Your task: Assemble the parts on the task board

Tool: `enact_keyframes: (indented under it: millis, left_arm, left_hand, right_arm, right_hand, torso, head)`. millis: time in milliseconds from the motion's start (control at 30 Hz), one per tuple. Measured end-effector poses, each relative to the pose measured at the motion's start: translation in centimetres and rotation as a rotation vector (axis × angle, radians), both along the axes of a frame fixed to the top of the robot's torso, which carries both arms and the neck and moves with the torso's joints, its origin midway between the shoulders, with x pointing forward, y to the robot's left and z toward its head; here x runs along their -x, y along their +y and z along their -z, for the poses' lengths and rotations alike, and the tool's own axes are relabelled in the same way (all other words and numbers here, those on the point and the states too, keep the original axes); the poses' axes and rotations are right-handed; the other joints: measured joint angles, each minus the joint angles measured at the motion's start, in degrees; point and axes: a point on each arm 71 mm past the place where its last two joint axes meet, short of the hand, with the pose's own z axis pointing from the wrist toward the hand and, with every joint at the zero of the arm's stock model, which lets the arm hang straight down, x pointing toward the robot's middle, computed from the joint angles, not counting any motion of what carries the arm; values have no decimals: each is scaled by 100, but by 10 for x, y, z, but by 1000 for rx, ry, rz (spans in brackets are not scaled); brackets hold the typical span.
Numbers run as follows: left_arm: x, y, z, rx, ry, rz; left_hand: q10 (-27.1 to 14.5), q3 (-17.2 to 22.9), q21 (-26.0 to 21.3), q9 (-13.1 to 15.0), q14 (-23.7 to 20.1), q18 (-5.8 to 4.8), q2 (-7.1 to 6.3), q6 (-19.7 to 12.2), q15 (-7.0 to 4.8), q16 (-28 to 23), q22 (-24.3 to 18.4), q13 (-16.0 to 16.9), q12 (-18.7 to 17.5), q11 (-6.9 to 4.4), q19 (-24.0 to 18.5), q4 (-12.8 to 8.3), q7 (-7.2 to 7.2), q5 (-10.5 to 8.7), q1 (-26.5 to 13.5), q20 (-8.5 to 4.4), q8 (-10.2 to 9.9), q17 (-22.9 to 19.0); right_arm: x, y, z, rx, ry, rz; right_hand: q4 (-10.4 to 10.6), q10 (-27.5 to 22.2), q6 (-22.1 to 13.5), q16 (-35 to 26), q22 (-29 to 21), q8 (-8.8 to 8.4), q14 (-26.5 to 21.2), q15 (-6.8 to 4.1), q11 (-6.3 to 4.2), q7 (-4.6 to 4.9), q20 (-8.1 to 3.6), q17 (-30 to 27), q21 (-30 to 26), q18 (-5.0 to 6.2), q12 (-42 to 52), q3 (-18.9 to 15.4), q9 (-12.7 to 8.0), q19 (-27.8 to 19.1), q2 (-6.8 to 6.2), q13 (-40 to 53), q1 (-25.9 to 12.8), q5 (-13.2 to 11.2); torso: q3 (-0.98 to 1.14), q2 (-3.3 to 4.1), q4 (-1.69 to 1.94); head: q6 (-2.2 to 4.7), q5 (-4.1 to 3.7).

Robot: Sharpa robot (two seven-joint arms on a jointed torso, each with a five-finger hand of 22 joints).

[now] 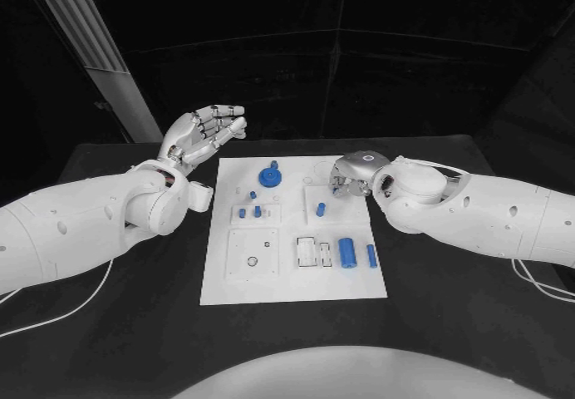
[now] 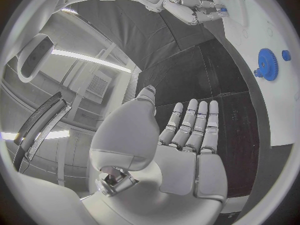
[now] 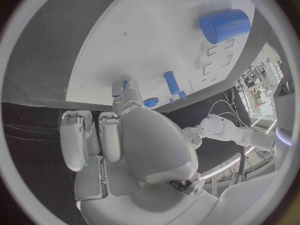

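My right robot hand (image 1: pixel 347 176) at the flat white task board (image 1: pixel 295 287).
Fingers curled down by the small upright blue peg (image 1: pixel 321 209); whether they pinch anything, I cannot tell.

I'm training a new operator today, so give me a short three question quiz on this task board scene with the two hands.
1. True or false: the left hand holds a part.
2. Which hand has its fingers down at the task board? A) left B) right
3. Fill in: the blue gear lies nearer the board's ___ edge from the robot.

Key: 1 false, its fingers are spread and hold nothing. 2 B, the right hand. 3 far.
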Motion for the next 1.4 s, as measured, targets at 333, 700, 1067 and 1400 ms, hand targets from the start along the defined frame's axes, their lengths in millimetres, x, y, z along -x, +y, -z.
enact_keyframes:
  millis: [333,700,1067,1400]
  left_arm:
    - [0,0,0,0,0,0]
    - [0,2,0,-1,0,-3]
    - [-1,1,0,-1,0,-2]
    - [-2,-2,1,-1,0,2]
  left_hand:
    - [0,0,0,0,0,0,15,-20,0,22,-6,-5,34,0,0,0,21,-1,-15,0,39,-29]
    - [0,0,0,-1,0,0,19,-20,0,22,-5,-5,34,0,0,0,21,-1,-19,0,39,-30]
    - [-20,-32,0,-1,-17,1,44,-41,-17,50,-11,-10,61,21,0,-1,0,-1,6,0,69,-59]
    - [-40,-31,0,-1,-21,0,43,-41,-21,49,-10,-9,61,0,0,0,0,-1,6,0,68,-68]
  right_arm:
    - [6,-2,0,-24,-35,0]
    - [17,-5,-12,-97,-114,-21]
    - [27,-2,-23,-165,-189,-66]
    - [43,30,-37,-260,-248,-188]
  right_hand:
    - [16,48,31,0,0,0,0,0,7,30,0,-2,0,0,-34,16,1,0,0,-14,0,-4]
    - [41,89,50,0,0,-1,0,1,49,49,0,-3,0,0,-83,39,-3,0,-1,-19,-1,-15]
    - [42,110,74,-1,0,-40,0,1,69,74,0,-3,0,0,-133,39,-11,0,-32,-18,31,-15]
    - [58,150,102,0,0,-50,-21,22,110,103,1,0,0,0,-182,55,-15,0,-56,-18,56,-15]
  torso:
    - [2,2,0]
    - [1,-2,0]
    - [-2,-3,-1]
    - [-5,-2,7]
  head:
    - [3,23]
    - [-2,39]
    - [0,54]
    - [-33,222]
